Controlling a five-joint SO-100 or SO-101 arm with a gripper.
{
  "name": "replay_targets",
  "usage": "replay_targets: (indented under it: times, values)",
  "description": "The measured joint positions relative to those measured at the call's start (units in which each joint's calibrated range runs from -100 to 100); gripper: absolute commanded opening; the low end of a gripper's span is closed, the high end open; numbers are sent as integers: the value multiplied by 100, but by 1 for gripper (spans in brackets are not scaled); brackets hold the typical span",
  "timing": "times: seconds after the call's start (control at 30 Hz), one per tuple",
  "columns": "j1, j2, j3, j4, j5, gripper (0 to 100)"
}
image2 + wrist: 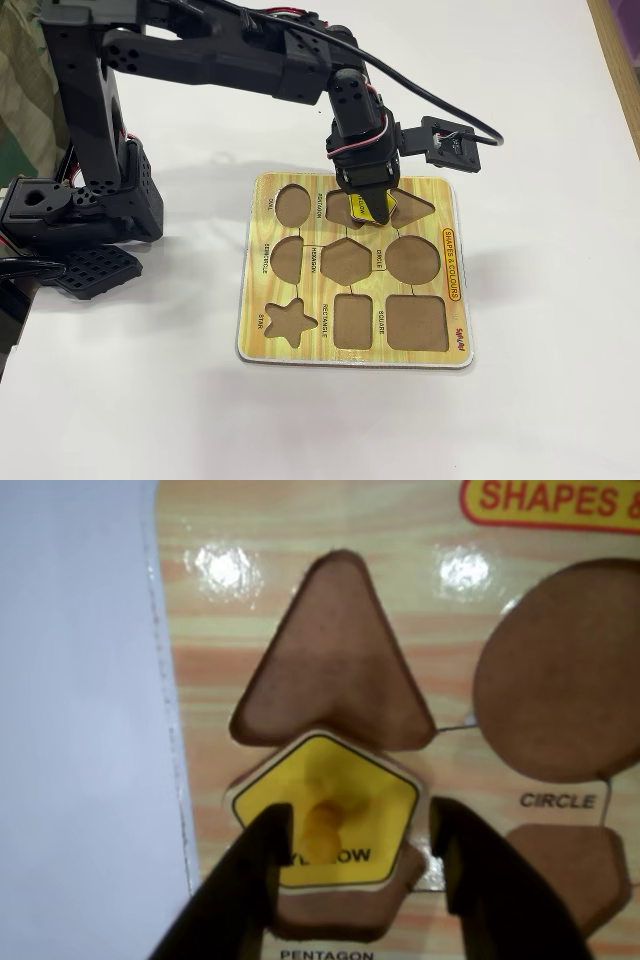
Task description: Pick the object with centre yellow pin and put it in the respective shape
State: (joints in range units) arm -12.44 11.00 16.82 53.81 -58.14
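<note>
In the wrist view the flat bright-yellow pentagon piece with a yellow knob peg [325, 815] lies askew over the brown five-sided pentagon cutout [345, 905], shifted toward 12 o'clock so that its upper point overlaps the board just below the brown triangle cutout [335, 660]; a strip of the recess floor shows bare at 6 o'clock of the piece, above the printed word PENTAGON, so the piece is not seated flush. The black two-finger pincer [360, 850] enters from the bottom edge with its jaws spread wide, one finger [250, 880] at 8 o'clock of the knob and overlapping the piece's left edge, the other at 3 o'clock just off its right edge; neither pinches the knob, and it has hold of nothing. The round brown circle cutout [560, 670] sits at 2 o'clock of the piece. In the fixed view the yellow wood-grain shape board [450, 340] lies flat on the white bench [560, 150], and the black arm reaches over from 10 o'clock, its pincer [368, 210] pointing down at the board's far edge, where the yellow piece [356, 206] shows partly between the fingers.
</note>
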Motion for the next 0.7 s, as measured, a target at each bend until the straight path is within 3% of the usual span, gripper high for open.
replay_targets:
  times: [0.4,0.7]
  values:
    - [0,-9,0,-17,21,16]
    - [0,-1014,836,-17,21,16]
